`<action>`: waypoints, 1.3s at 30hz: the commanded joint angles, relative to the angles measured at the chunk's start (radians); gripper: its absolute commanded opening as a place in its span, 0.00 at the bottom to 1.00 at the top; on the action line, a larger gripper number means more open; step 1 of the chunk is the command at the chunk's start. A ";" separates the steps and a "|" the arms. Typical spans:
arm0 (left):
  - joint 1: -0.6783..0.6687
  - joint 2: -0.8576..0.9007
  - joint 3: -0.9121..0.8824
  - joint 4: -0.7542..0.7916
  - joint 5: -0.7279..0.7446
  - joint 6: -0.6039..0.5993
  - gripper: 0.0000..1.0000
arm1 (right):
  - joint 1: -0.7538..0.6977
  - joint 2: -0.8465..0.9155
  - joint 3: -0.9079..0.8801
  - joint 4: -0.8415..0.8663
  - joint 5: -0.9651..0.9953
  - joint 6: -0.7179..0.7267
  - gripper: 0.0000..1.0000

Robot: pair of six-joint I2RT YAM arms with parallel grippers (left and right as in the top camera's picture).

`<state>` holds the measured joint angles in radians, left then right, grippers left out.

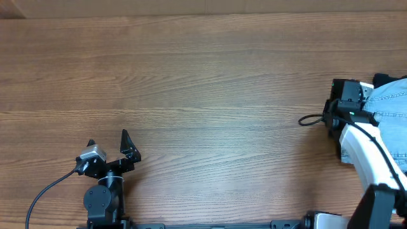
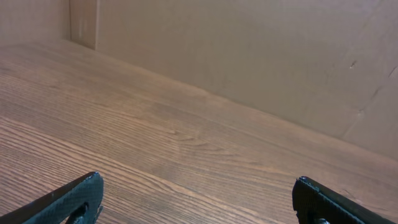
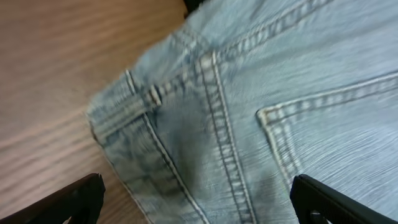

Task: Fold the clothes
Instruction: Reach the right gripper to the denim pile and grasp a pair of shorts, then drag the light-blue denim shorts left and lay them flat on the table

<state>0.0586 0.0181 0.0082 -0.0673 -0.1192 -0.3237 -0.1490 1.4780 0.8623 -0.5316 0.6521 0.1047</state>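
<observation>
Light-blue denim shorts [image 1: 389,102] lie at the table's far right edge, partly cut off and partly under my right arm. In the right wrist view the shorts [image 3: 249,112] fill most of the frame, showing waistband, centre seam and a back pocket corner. My right gripper [image 3: 199,199] is open, hovering over the waistband corner, fingers either side of the seam; its fingers are hidden under the wrist in the overhead view. My left gripper [image 1: 108,141] is open and empty near the front left, over bare wood [image 2: 198,198].
The wooden table [image 1: 191,83] spreads between the arms. A plain beige wall [image 2: 249,50] stands behind the table. A black cable [image 1: 310,120] loops off the right wrist.
</observation>
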 commanded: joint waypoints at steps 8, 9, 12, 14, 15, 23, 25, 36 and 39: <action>-0.008 0.000 -0.003 0.002 0.005 -0.013 1.00 | 0.042 0.114 0.027 -0.091 0.082 0.021 0.99; -0.008 0.000 -0.003 0.002 0.005 -0.013 1.00 | 0.042 0.137 0.027 -0.092 0.117 0.022 0.99; -0.008 0.000 -0.003 0.002 0.005 -0.013 1.00 | 0.042 0.201 0.027 -0.095 0.183 0.022 0.98; -0.008 0.000 -0.003 0.002 0.005 -0.013 1.00 | 0.042 0.227 0.027 -0.091 0.222 0.023 0.91; -0.008 0.000 -0.003 0.002 0.005 -0.013 1.00 | 0.042 0.228 0.027 -0.087 0.237 0.026 0.84; -0.008 0.000 -0.003 0.002 0.005 -0.013 1.00 | 0.042 0.228 0.033 -0.054 0.278 0.026 0.16; -0.008 0.000 -0.003 0.002 0.005 -0.013 1.00 | 0.043 0.227 0.063 -0.074 0.295 0.026 0.04; -0.008 0.000 -0.003 0.002 0.005 -0.013 1.00 | 0.137 0.148 0.478 -0.408 0.029 0.163 0.04; -0.008 0.000 -0.003 0.002 0.005 -0.013 1.00 | 0.260 0.114 0.538 -0.453 0.026 0.163 0.04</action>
<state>0.0582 0.0181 0.0082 -0.0669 -0.1192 -0.3237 0.0010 1.6627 1.3170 -0.9779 0.7444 0.2508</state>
